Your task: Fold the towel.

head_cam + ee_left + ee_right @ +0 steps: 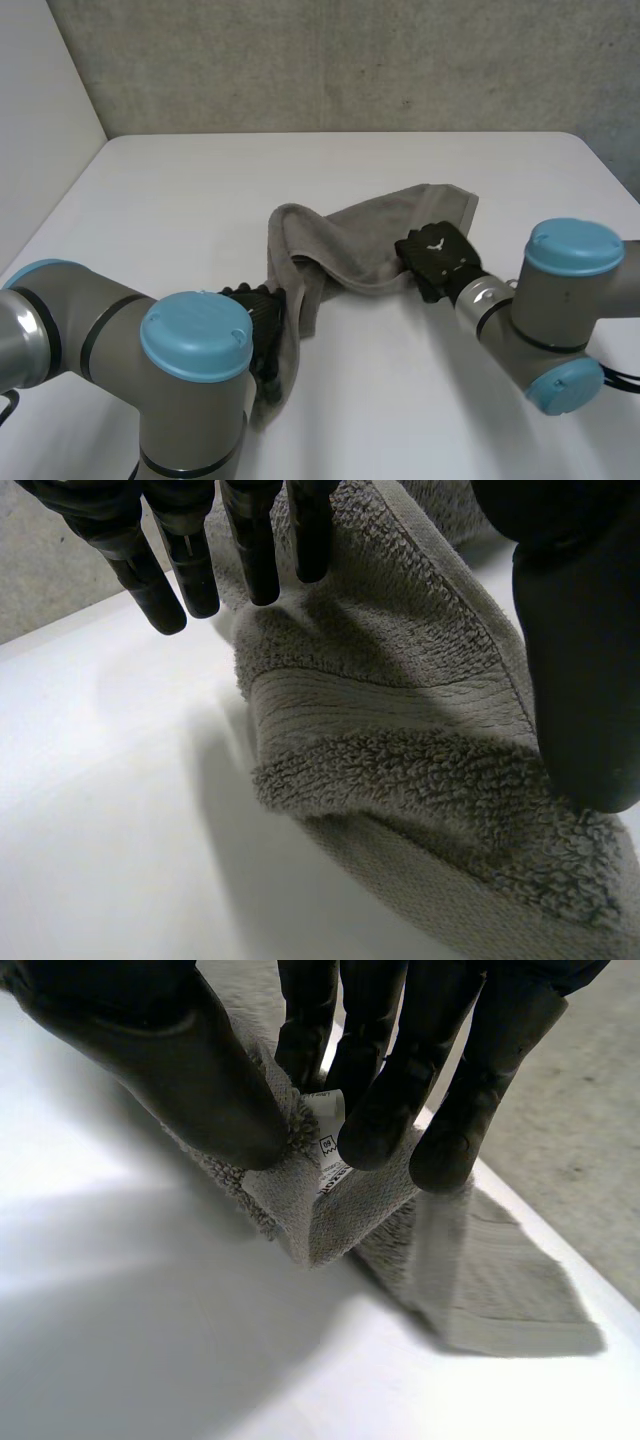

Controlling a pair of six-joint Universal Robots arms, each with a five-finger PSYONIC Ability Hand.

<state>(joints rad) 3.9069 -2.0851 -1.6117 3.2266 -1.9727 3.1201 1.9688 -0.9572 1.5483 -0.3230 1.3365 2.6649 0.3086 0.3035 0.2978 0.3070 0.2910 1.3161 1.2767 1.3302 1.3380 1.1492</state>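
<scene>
Grey towel [370,245] is lying bunched mid-table in the head view, seemingly with no neat fold made yet; white table [200,190] is offering open room all round, its edges well apart from the cloth. In the left wrist view, the left hand [580,660] is pinching the towel's near end between thumb and fingers. In the right wrist view, the right hand [200,1070] is pinching a labelled edge, tenting it
</scene>
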